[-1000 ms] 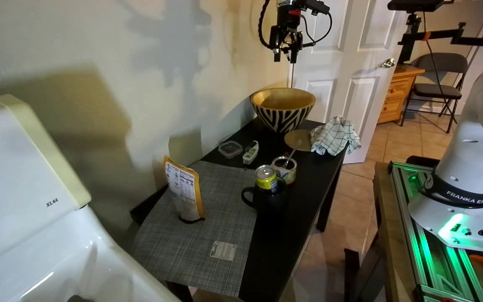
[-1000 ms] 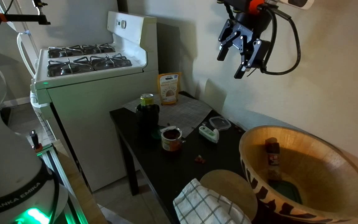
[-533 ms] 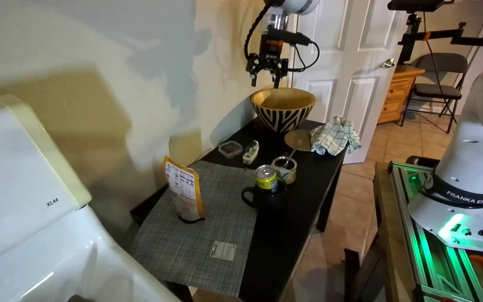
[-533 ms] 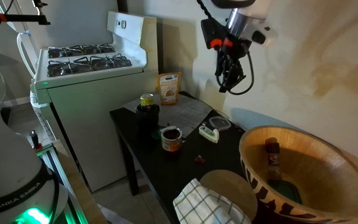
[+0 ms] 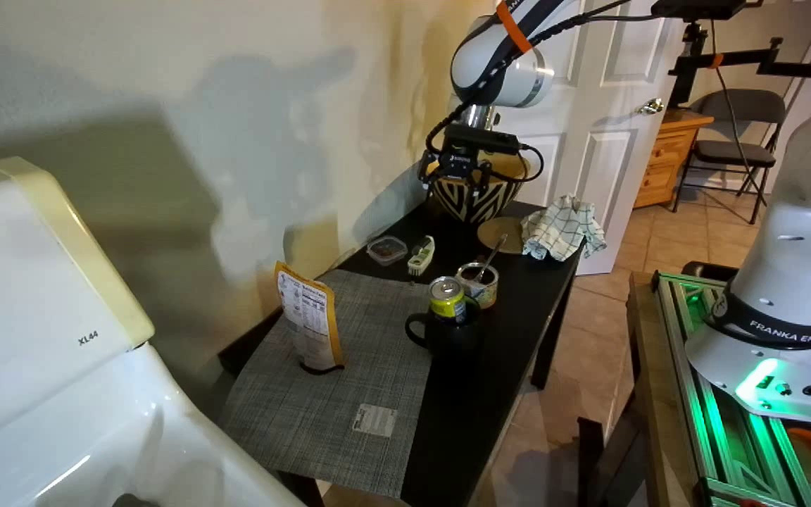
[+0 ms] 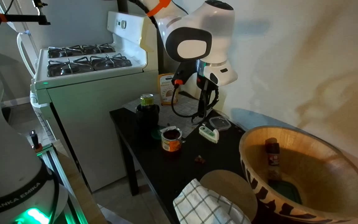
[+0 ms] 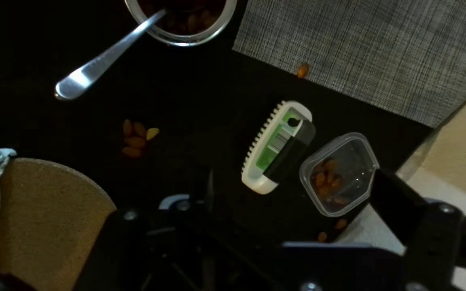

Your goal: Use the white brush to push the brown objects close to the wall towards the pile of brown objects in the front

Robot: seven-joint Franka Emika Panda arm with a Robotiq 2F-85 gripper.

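The white brush point(image 7: 277, 147), with a green label, lies on the black table with its bristles towards the pile of brown objects point(image 7: 134, 139), a few almonds. Two more brown objects point(image 7: 340, 223) lie close to the cream wall point(image 5: 236, 141), beside a clear container point(image 7: 340, 173) holding several others. A single almond point(image 7: 303, 70) rests at the mat's edge. My gripper point(image 7: 291, 182) hangs above the table, fingers wide apart, nothing between them. The brush shows below and beyond the gap. In an exterior view the gripper point(image 5: 452, 184) passes in front of the bowl.
A zebra-patterned bowl point(image 6: 303, 174), a round board point(image 6: 228, 193) and a checked cloth point(image 6: 210, 208) stand at one table end. A can with a spoon point(image 6: 171, 143), a black mug point(image 5: 451, 341) and a pouch point(image 5: 310, 320) occupy the rest, partly on a grey mat point(image 5: 335, 415).
My gripper has come down from high beside the wall towards the table, moving away from the bowl end and turning as it went. It has stayed open. The brush and almonds have not moved.
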